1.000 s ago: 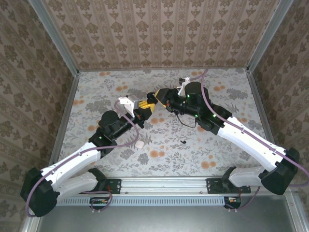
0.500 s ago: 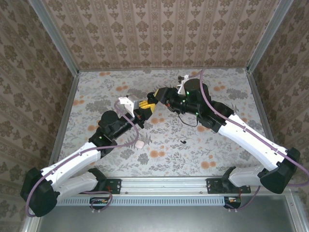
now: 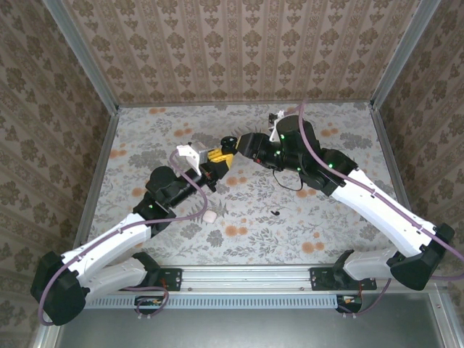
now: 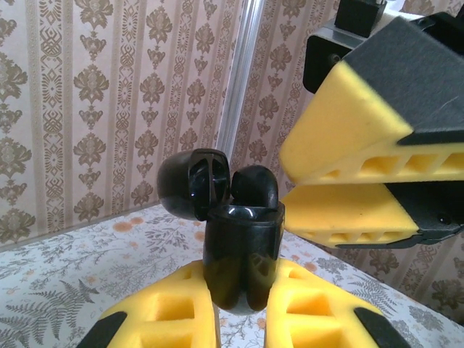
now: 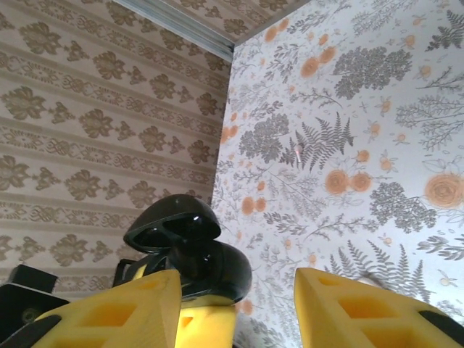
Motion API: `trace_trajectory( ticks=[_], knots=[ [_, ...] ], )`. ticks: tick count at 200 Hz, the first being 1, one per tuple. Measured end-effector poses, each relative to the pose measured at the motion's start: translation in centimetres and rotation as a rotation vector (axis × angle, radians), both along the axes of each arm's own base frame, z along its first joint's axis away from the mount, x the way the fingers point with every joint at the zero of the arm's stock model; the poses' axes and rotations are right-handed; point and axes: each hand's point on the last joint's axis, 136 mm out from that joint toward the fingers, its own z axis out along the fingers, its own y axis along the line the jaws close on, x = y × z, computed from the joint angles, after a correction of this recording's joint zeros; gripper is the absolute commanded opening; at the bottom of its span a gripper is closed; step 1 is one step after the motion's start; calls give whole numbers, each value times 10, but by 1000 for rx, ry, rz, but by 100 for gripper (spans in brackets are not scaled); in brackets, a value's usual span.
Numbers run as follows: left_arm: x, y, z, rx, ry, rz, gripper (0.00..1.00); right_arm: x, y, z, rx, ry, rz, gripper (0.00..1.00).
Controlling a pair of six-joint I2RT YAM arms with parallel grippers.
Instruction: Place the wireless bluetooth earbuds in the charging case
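- A white pebble-shaped object (image 3: 209,216) is being carried by the table (image 3: 145,130). It is left of the middle, toward the near edge, and just beside the left arm.
- The left gripper (image 3: 221,157) is being held above the middle of the table. Its yellow jaws are drawn narrow and clamped on the charging case (image 4: 243,261).
- The charging case is being gripped by its lower body and held upright, clear of the table. In the left wrist view its lid (image 4: 194,181) is being shown swung open to the left.
- One earbud (image 4: 255,187) is being shown as a rounded black shape sitting in the open mouth of the case. How deeply it is seated cannot be told.
- The right gripper (image 5: 238,279) is being held just beside the case, on the side toward the far right corner. Its fingers are parted and nothing is being held between them.
- The other earbud (image 3: 275,212) is being carried by the table as a dark speck right of the middle, toward the near edge. It is well apart from both grippers.
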Motion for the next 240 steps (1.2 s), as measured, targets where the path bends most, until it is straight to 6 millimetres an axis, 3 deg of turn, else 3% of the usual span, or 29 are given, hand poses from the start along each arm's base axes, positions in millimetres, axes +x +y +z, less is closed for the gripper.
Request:
trace_trajectory(
  ticks=[26,94,164,240],
  knots=[
    [-4,-4,0,9,-15,-30,0,-2,-3,2,-40,-25,19,40],
    [-6,-18,-14,61,-50,-97,0,-12,-9,38,-94,-124,80,27],
    [-10,-19,-5,61,-120,-109,0,-13,-3,5,-178,-36,127,26],
    [-5,-21,-12,83,-123,-96,0,-8,-2,0,-231,-28,143,16]
  ],
)
